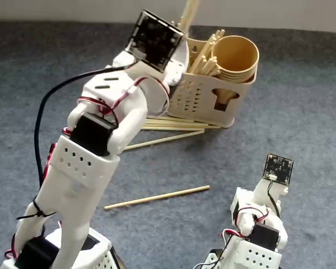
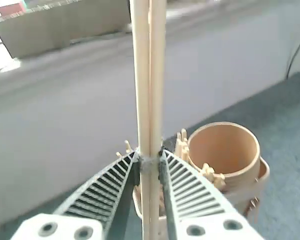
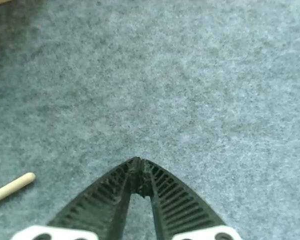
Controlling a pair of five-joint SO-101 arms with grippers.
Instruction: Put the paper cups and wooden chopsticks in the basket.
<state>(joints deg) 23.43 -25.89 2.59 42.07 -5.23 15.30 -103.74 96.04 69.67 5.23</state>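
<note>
Above the basket (image 1: 201, 103), at the far side of the grey bench (image 1: 302, 140), the left pincer (image 2: 149, 159) is closed tight on a pair of chopsticks (image 2: 149, 75). The pair stands upright between its ribbed fingers (image 2: 190, 185), over the basket's left part as the high view shows it. A stack of paper cups (image 1: 235, 56) sits in the basket's right part, and more sticks (image 1: 204, 53) lean inside, just beside the cups.

A bundle of loose chopsticks (image 1: 173, 124) lies flat on the bench against the basket's near foot. A single chopstick (image 1: 157, 197) lies well apart from it, between the two arms.

The right pincer (image 3: 138, 172) hangs low over the bench, its fingers pressed together with nothing between them; the single chopstick's end lies near it.
</note>
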